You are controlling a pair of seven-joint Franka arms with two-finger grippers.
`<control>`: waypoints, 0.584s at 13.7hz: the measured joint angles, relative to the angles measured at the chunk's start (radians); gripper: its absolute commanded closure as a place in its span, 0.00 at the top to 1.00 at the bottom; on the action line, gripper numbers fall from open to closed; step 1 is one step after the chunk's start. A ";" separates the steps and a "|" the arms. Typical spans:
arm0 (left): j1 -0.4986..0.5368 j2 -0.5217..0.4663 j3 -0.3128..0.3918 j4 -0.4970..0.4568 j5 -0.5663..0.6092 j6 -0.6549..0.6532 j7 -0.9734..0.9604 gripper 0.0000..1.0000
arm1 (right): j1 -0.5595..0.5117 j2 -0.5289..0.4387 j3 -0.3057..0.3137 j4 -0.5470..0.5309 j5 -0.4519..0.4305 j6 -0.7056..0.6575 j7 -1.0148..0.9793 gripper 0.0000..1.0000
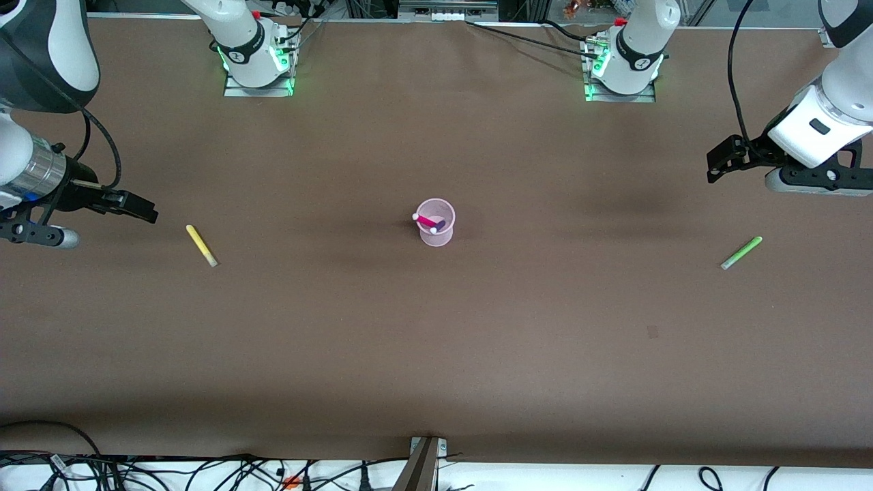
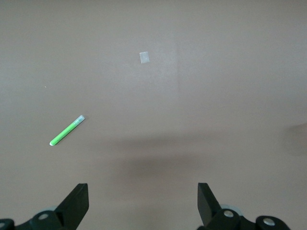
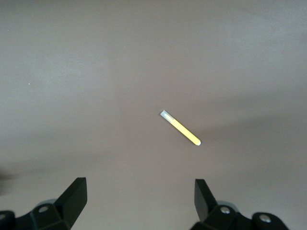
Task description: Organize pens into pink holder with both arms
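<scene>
The pink holder [image 1: 436, 235] stands upright at the table's middle. A magenta-pink pen [image 1: 425, 220] and a dark purple pen [image 1: 440, 224] lean inside it. The yellow pen [image 1: 202, 245] lies flat toward the right arm's end and also shows in the right wrist view [image 3: 181, 128]. The light green pen [image 1: 741, 253] lies flat toward the left arm's end and also shows in the left wrist view [image 2: 66, 131]. My right gripper [image 1: 140, 208] [image 3: 140, 188] hangs open and empty above the table near the yellow pen. My left gripper [image 1: 717, 164] [image 2: 143, 191] hangs open and empty above the table near the green pen.
The arm bases [image 1: 258, 65] [image 1: 622, 68] stand along the table's edge farthest from the front camera. A small pale patch [image 1: 653, 332] [image 2: 144, 57] marks the brown tabletop. Cables [image 1: 204, 474] and a metal bracket [image 1: 426, 457] lie at the nearest edge.
</scene>
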 measured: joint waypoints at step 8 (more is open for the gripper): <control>0.001 0.008 0.000 0.000 0.000 -0.001 0.003 1.00 | -0.001 0.000 0.000 0.000 0.000 0.000 0.000 0.99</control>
